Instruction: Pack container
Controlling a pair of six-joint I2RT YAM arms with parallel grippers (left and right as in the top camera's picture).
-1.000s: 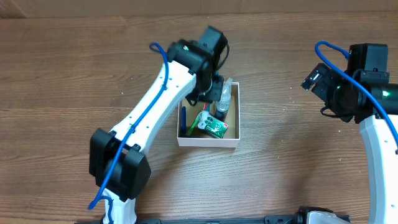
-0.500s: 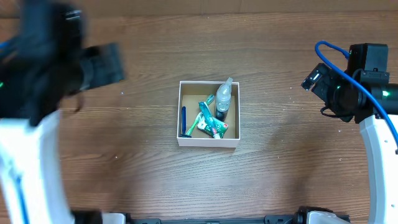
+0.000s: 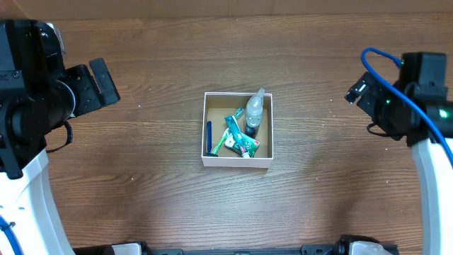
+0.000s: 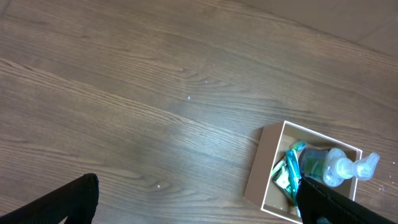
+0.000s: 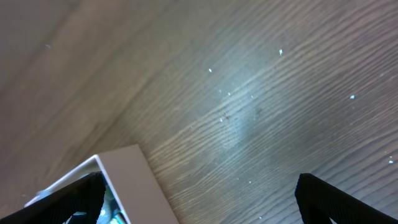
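Item: shallow square cardboard container, white walls, brown floor, toiletries inside. Location: between the pincers, well apart from both; rightward of the left gripper, leftward of the right gripper, which seems slightly nearer. Both pincers spread wide, holding nothing.

the left arm has a long white tube part and a big black blocky top, with a flat black piece on one side. a thin blue cable shows low down by the white part. the right arm is white below and black and boxy on top too. it has a looping blue cable and a small green light. the left fingers are plain black with soft round edges. the right fingers are black too.
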